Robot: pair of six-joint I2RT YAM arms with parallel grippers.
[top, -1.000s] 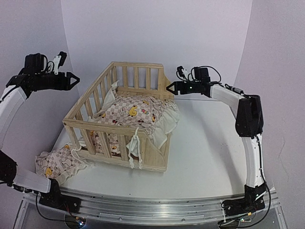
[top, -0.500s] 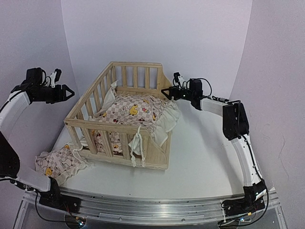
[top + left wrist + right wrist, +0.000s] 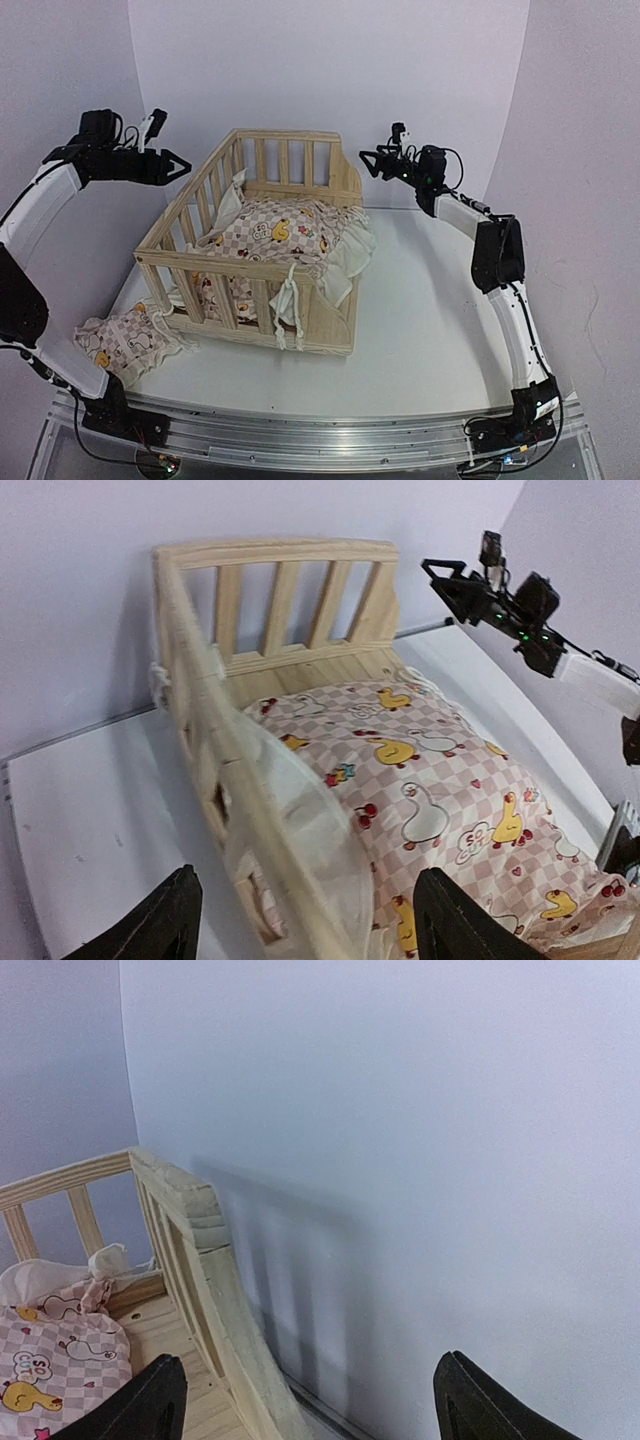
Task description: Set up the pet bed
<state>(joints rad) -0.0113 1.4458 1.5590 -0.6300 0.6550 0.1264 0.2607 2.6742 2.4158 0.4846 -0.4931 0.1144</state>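
Note:
The pet bed's pine slatted frame (image 3: 230,262) stands mid-table with a checked duck-print cushion (image 3: 285,232) lying inside; its ruffle hangs over the low right side. A second matching cushion (image 3: 120,342) lies on the table at the frame's front left corner. My left gripper (image 3: 183,168) hovers open and empty, high at the frame's left side; in its wrist view the left gripper (image 3: 305,872) looks down over the rail (image 3: 290,555) and cushion (image 3: 430,780). My right gripper (image 3: 368,163) hangs open and empty, above the back right corner, facing the wall (image 3: 310,1360) beside the end rail (image 3: 190,1200).
A white curved backdrop (image 3: 330,80) closes in behind and at both sides of the table (image 3: 430,320). Tie strings (image 3: 285,305) dangle over the frame's front rail. The metal base rail (image 3: 320,435) runs along the near edge.
My left gripper swung right, closer to the frame's left rail. My right gripper lifted up and back from the frame's right end. Bed and cushions stayed put.

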